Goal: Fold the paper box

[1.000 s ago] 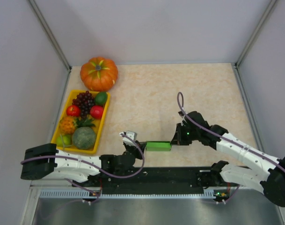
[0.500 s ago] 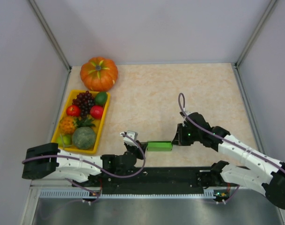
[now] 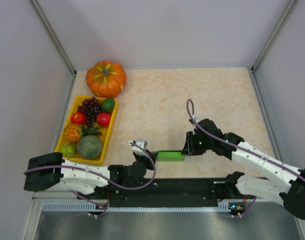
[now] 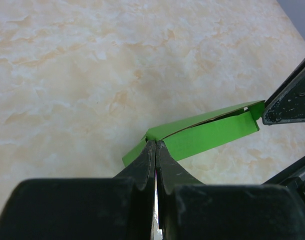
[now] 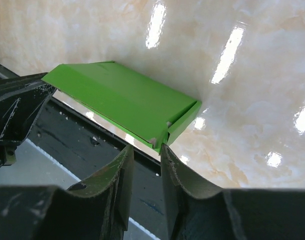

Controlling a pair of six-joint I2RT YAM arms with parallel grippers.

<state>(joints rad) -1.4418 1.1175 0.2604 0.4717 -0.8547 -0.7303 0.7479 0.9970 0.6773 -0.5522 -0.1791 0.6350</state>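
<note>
Close to the table's near edge, we see the left gripper (image 4: 156,150) clenched on the left end of the paper box (image 4: 207,135), opened out between both arms. The right gripper (image 5: 147,147) has its jaws slightly parted at the box's right end. Farther left sits a yellow fruit tray (image 3: 110,132) and, beyond it, a pumpkin (image 3: 106,78).

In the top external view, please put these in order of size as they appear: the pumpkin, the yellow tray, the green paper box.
Largest to smallest:
1. yellow tray
2. pumpkin
3. paper box, clearly the smallest
</note>
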